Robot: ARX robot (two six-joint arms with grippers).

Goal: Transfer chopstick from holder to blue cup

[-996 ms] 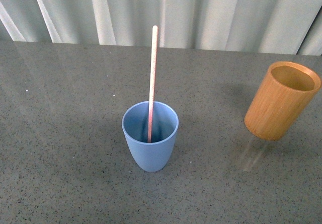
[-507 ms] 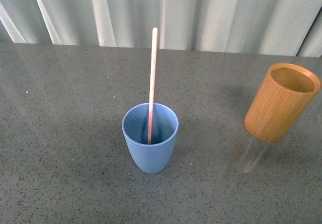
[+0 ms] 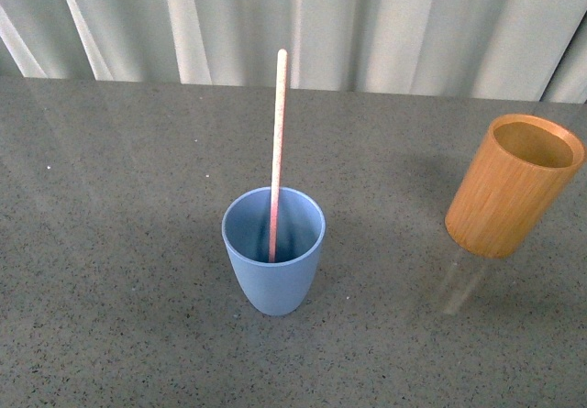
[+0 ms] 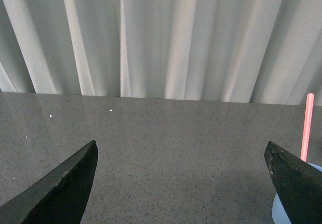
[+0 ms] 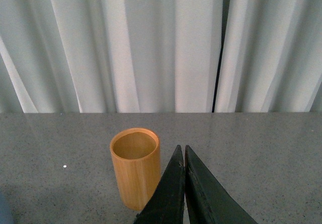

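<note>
The pink-red chopstick (image 3: 277,142) stands in the blue cup (image 3: 273,269) at the middle of the grey table, leaning on the cup's far inner wall. The bamboo holder (image 3: 512,186) stands upright at the right and looks empty. Neither arm shows in the front view. In the left wrist view my left gripper (image 4: 182,151) is open and empty, with the chopstick's top (image 4: 307,126) and a sliver of the cup (image 4: 277,211) beside one finger. In the right wrist view my right gripper (image 5: 181,148) is shut and empty, beside the holder (image 5: 135,167).
The grey speckled table (image 3: 119,197) runs back to a pale pleated curtain (image 3: 367,23). Nothing else stands on the table.
</note>
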